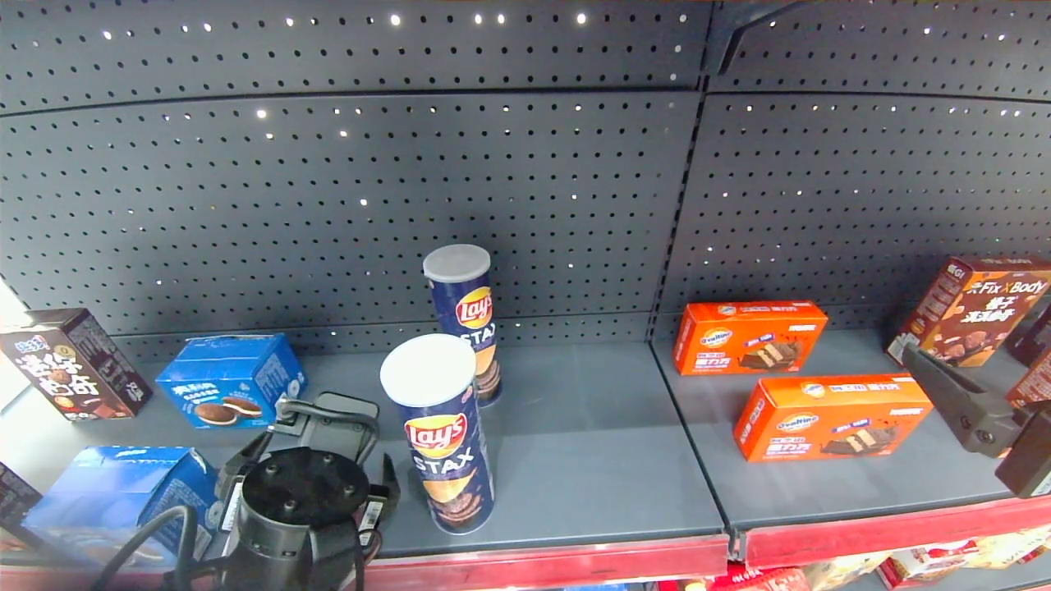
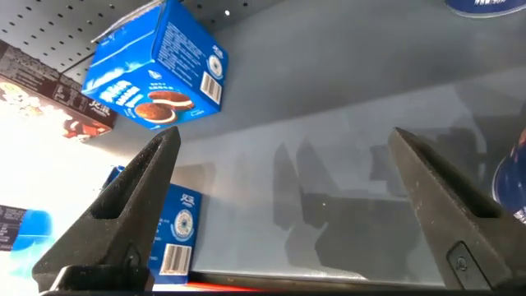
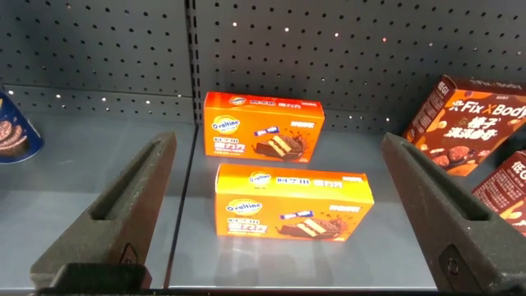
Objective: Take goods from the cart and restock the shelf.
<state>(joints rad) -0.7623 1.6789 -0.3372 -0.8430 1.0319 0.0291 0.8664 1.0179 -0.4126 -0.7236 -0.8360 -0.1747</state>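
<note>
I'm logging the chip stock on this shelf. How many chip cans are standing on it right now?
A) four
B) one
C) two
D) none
C: two dark blue cans stand upright on the shelf, the front chip can near the edge and the rear chip can behind it, close to the perforated back panel.

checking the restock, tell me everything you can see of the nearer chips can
The nearer chips can is a tall dark-blue tube, cardboard-looking, with a white lid closed on top and chips pictured low on its side. It stands upright near the front edge of the grey shelf, touching only that. A second can stands behind it. The left claw, open, is just to its left, not gripping it.
</note>
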